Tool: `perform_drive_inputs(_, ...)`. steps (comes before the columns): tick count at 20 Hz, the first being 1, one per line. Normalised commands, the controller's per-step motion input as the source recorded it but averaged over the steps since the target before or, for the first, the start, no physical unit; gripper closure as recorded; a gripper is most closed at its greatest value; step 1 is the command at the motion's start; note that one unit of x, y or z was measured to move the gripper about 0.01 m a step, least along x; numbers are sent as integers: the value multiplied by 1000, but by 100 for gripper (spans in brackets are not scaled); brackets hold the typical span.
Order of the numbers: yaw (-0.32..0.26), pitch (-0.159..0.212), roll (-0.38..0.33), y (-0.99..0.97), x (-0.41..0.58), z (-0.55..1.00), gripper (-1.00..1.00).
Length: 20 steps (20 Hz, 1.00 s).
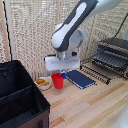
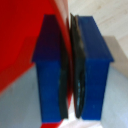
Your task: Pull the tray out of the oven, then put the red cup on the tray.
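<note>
The red cup (image 1: 58,81) is low over the wooden table, between a white bowl and a navy slab; I cannot tell whether it touches the table. My gripper (image 1: 59,73) comes down on its rim from above. In the wrist view the two blue fingers (image 2: 95,65) stand almost together with the red cup (image 2: 22,45) wall pinched between their black pads, so my gripper (image 2: 70,65) is shut on the cup. The black oven (image 1: 116,50) stands at the exterior view's right. The dark ribbed tray (image 1: 102,64) sticks out of its front, toward the cup.
A white bowl (image 1: 43,83) with yellow contents sits just beside the cup. A navy-blue slab (image 1: 80,79) lies on its other side. A big black fabric case (image 1: 19,97) fills the near left. A woven screen (image 1: 30,35) closes the back.
</note>
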Motion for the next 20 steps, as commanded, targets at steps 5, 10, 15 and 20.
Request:
perform_drive_inputs(5,-213,1,0,-196,270,803,100)
perform_drive_inputs(10,-256,55,0,-313,243,835,100)
perform_drive_inputs(15,-195,86,0,-573,201,774,100)
perform_drive_inputs(20,-109,106,0,-861,101,561,100)
